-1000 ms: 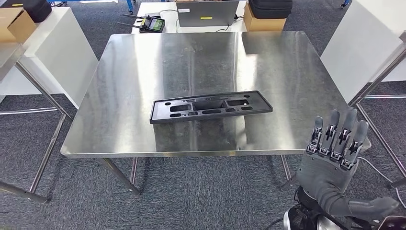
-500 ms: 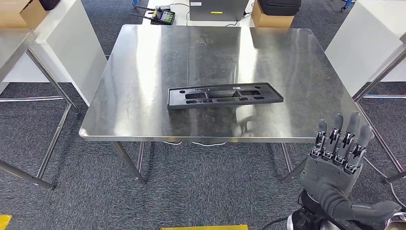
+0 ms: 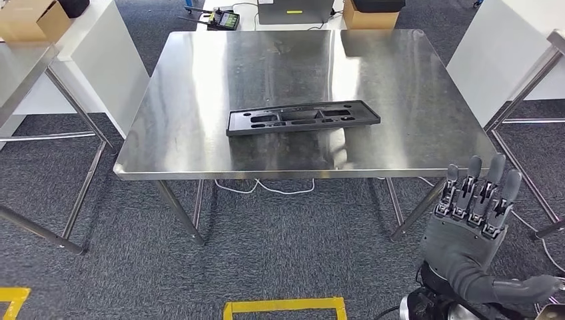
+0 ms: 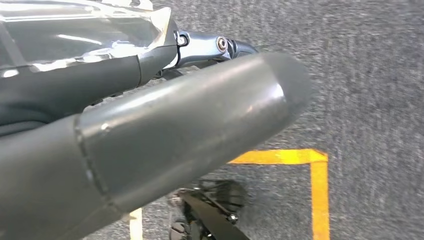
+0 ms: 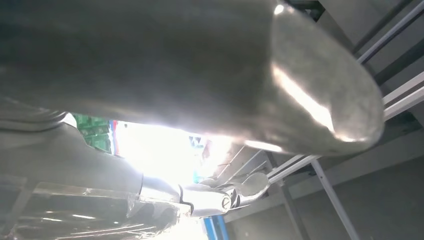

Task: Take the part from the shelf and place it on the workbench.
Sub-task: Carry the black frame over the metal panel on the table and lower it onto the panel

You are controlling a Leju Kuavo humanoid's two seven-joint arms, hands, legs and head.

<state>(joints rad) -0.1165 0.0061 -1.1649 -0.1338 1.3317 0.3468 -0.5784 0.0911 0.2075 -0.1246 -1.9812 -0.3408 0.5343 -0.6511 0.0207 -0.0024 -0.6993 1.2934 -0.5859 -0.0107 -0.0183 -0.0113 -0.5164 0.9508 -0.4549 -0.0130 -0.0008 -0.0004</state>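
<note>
A long flat black plastic part [image 3: 303, 117] with several cut-outs lies on the steel workbench [image 3: 266, 60], a little nearer its front edge than its middle. In the head view my right hand [image 3: 470, 227] is raised at the lower right, in front of the bench and below its front right corner. Its fingers point up, spread, with nothing in them. The right wrist view has its thumb [image 5: 200, 65] close up. My left hand [image 4: 150, 135] hangs over grey carpet, thumb stretched out, holding nothing.
White tables stand at the left [image 3: 80, 47] and right [image 3: 506, 47], and a second steel table [image 3: 20, 60] at the far left. Cardboard boxes, a laptop and a controller [image 3: 223, 19] lie behind the bench. Yellow floor tape [image 3: 286, 307] marks the carpet in front; cables [image 3: 266, 188] hang under the bench.
The whole picture has shifted: the camera has backed away, so the bench and part sit farther off and yellow floor tape has come into view. My right hand keeps its pose.
</note>
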